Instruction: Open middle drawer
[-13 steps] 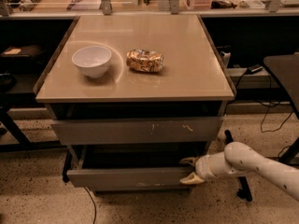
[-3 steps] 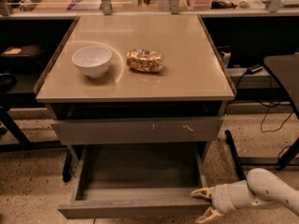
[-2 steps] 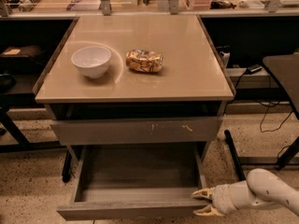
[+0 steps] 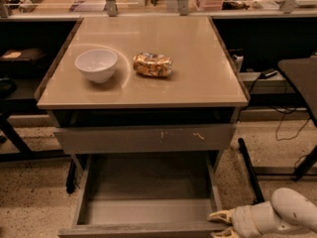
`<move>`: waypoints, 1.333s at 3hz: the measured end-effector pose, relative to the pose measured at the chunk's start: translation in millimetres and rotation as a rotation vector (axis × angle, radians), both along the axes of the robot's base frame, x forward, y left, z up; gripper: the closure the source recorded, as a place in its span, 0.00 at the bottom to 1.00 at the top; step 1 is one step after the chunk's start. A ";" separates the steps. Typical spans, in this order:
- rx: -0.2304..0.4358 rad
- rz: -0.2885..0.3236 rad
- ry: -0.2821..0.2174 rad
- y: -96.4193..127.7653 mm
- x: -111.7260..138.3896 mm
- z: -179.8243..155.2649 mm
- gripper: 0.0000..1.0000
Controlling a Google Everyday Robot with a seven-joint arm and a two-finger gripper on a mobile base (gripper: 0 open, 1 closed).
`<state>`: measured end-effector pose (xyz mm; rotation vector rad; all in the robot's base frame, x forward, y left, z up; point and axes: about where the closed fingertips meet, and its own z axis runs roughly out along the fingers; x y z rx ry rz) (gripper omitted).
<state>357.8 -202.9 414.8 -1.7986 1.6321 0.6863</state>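
The middle drawer (image 4: 148,187) stands pulled far out below the table top, its shallow grey tray empty and its flat front (image 4: 138,229) at the bottom edge of the camera view. My gripper (image 4: 221,223) is at the drawer front's right end, low at the right. One pale fingertip (image 4: 218,215) lies behind the front panel, the other is in front of it, so the gripper is closed on the panel. The white forearm (image 4: 282,214) leads off to the right.
Above the open drawer is a shut drawer front with pale scratch marks (image 4: 143,139). On the tan table top (image 4: 198,68) stand a white bowl (image 4: 96,64) and a shiny snack bag (image 4: 152,64). Black table legs and cables (image 4: 247,172) are on the floor at the right.
Over the last seconds the gripper has moved toward the camera and the middle drawer has slid out with it. In the last second both have moved a little further.
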 end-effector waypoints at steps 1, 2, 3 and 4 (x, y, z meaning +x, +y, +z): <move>-0.020 0.025 0.006 -10.3 -21.1 3.0 0.88; -0.020 0.025 0.006 -10.3 -21.1 2.9 0.68; -0.020 0.025 0.006 -10.3 -21.1 2.9 0.45; -0.020 0.025 0.006 -10.2 -21.2 2.9 0.22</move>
